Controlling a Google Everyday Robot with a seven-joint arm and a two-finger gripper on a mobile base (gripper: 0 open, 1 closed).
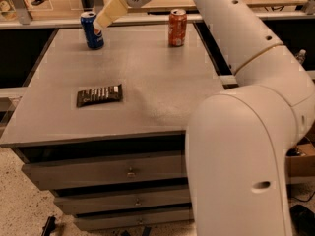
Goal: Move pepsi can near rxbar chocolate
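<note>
rxbar is lying flat, well nearer me than the gripper and slightly left | gripper is hovering just right of the pepsi can top; opening: cannot tell | I am aiming to centre on the pepsi can's middle, avoiding tipping it | orange can is standing well right.

No word can be read anywhere on the grey tabletop. The blue pepsi can, far left, shows only a patch of its red-and-white round logo, just below the pincer, which hangs at the can's upper right side. Pale lettering stripes cross the dark rxbar chocolate wrapper near the front left, illegible. The orange-red can at the far edge bears pale markings, likewise unreadable.
</note>
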